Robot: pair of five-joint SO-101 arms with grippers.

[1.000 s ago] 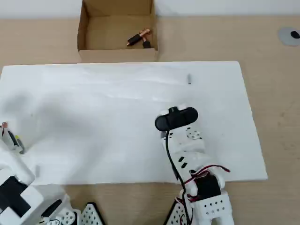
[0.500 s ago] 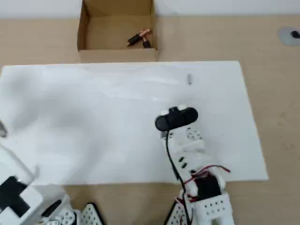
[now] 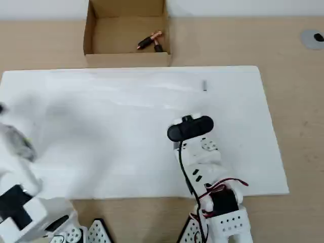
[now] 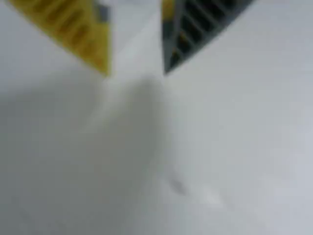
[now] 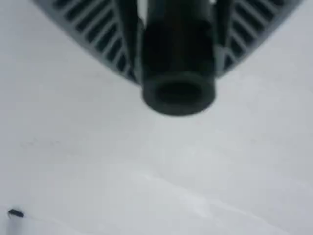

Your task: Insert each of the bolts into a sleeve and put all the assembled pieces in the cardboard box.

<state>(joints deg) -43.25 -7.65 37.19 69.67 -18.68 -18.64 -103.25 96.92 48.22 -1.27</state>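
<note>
The cardboard box [image 3: 93, 30] stands beyond the far edge of the white mat [image 3: 101, 126]. Two assembled black-and-copper pieces [image 3: 150, 40] lie in it. My right gripper [image 5: 178, 63] is shut on a black sleeve [image 5: 178, 93], whose open end points down at the mat. The right arm [image 3: 202, 157] stands over the mat's near middle. My left gripper [image 4: 134, 73] is open, one yellow finger [image 4: 83, 34] and one dark finger [image 4: 195, 24] just above bare mat with nothing between them. The left arm [image 3: 17, 147] is a blur at the mat's left edge.
A small dark bit [image 3: 204, 86] lies on the mat's far right part, and it shows as a dark bit [image 5: 14, 213] in the right wrist view. A grey disc [image 3: 313, 38] sits on the wooden table at the far right.
The left arm has shifted at the mat's left edge and is now blurred. The right arm and its sleeve have stayed still.
</note>
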